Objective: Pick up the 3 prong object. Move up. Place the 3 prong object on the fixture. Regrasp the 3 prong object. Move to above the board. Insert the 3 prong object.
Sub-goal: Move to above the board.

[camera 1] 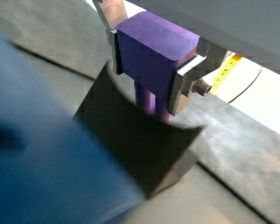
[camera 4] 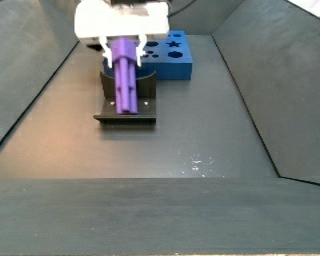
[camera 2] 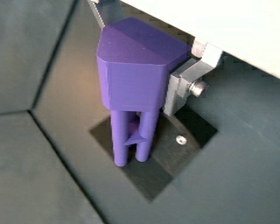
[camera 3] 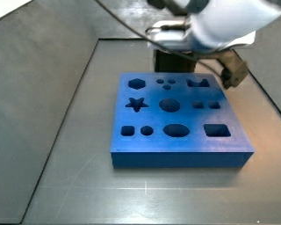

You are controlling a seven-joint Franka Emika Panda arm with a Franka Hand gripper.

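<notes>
The 3 prong object (camera 1: 154, 48) is a light-purple block, upright between the silver fingers of my gripper (camera 1: 149, 83), which is shut on its body. Its prongs (camera 2: 130, 140) point down at the dark fixture (camera 2: 166, 153). In a side view the 3 prong object (camera 4: 128, 80) hangs from the gripper (camera 4: 123, 45) with its tips down at the fixture (camera 4: 123, 118); I cannot tell whether they touch it. The blue board (camera 3: 178, 123) with its shaped holes lies in front of the fixture (camera 3: 172, 61), apart from it. The gripper (camera 3: 196, 39) hides the piece there.
The board (camera 4: 174, 58) sits just beside the fixture, a blurred blue mass (camera 1: 38, 149) close to the wrist. Sloped grey walls (camera 4: 29, 110) enclose the dark floor on both sides. A yellow strip (camera 1: 231, 70) shows beyond the fingers.
</notes>
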